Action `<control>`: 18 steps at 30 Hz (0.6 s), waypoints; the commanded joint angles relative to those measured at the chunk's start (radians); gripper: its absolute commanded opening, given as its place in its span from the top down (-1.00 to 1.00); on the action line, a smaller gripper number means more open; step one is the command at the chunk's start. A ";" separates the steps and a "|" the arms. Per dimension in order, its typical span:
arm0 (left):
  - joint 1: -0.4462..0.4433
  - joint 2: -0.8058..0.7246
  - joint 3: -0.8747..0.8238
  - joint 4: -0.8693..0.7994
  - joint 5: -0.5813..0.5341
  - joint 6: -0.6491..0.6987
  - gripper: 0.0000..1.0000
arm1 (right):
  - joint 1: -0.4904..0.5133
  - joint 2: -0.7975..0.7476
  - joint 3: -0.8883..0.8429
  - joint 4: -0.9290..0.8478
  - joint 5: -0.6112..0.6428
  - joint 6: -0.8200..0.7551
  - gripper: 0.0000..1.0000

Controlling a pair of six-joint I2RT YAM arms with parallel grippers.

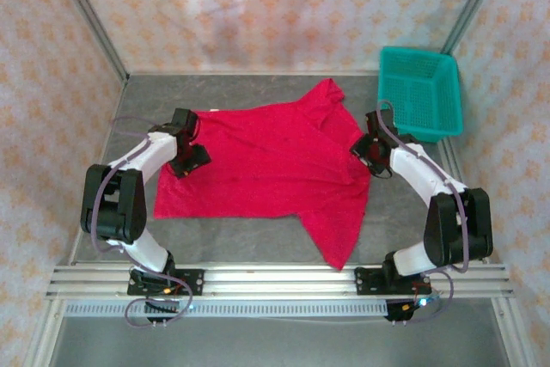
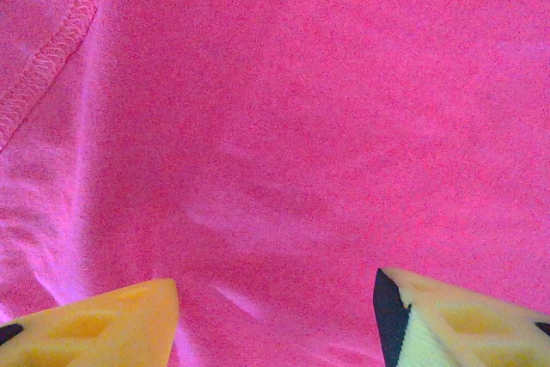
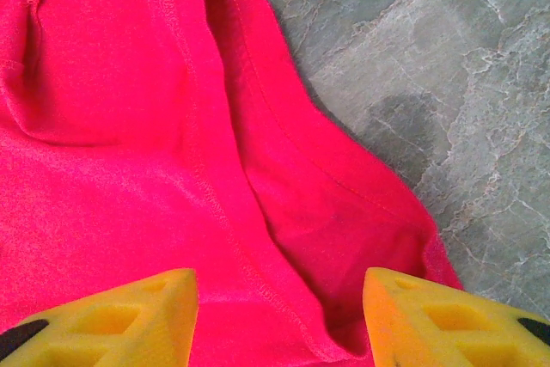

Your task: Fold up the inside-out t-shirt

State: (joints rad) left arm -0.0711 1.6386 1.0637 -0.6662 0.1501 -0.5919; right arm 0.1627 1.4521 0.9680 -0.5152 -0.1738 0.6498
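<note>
We record the t-shirt (image 1: 266,161) spread flat across the middle of the table (image 1: 241,234), one sleeve reaching toward the near edge. The left gripper (image 1: 191,159) sits over its left side and the right gripper (image 1: 368,154) over its right edge. Both stand parted, gripping nothing.

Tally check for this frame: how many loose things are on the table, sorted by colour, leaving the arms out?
Red: 1, the t-shirt
Teal: 1, the basket
Total: 2
</note>
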 commanded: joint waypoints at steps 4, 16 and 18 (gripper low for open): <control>0.002 0.005 0.022 -0.032 -0.001 0.023 -0.27 | 0.003 0.010 -0.020 0.015 0.000 -0.013 -0.10; -0.006 0.019 -0.056 0.193 0.242 0.052 -0.30 | -0.008 0.116 -0.046 0.267 -0.278 0.002 -0.48; -0.012 0.035 -0.051 0.185 0.230 0.052 -0.30 | -0.008 0.151 -0.018 0.245 -0.249 -0.013 -0.47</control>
State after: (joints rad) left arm -0.0723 1.6459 1.0111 -0.5163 0.3538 -0.5655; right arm 0.1604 1.5700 0.8997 -0.2703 -0.4480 0.6559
